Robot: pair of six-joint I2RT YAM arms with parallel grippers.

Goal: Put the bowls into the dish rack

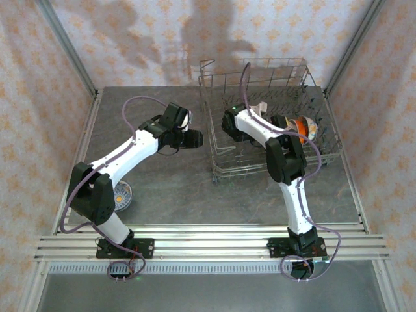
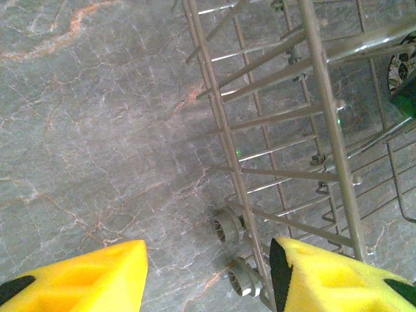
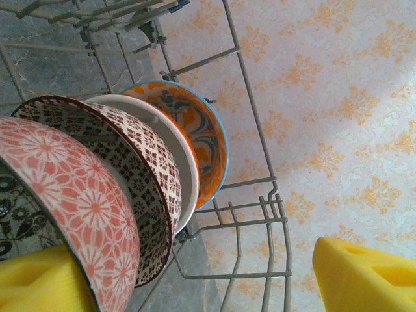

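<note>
The grey wire dish rack (image 1: 273,117) stands at the back right of the table. Several bowls stand on edge inside it, side by side: a pink floral one (image 3: 71,208), a brown patterned one (image 3: 133,156), a white one (image 3: 179,153) and an orange one (image 3: 205,136). My right gripper (image 3: 201,286) is inside the rack and open, its left finger (image 3: 39,279) right beside the pink bowl. My left gripper (image 2: 208,273) hovers open over the table just left of the rack (image 2: 325,117), with nothing between its fingers. A blue-and-white bowl (image 1: 123,195) sits on the table by the left arm's elbow.
The rack's small wheels (image 2: 227,227) rest on the grey marbled table (image 1: 175,188) close to my left gripper's right finger. Patterned walls enclose the table on three sides. A metal rail (image 1: 208,240) runs along the near edge.
</note>
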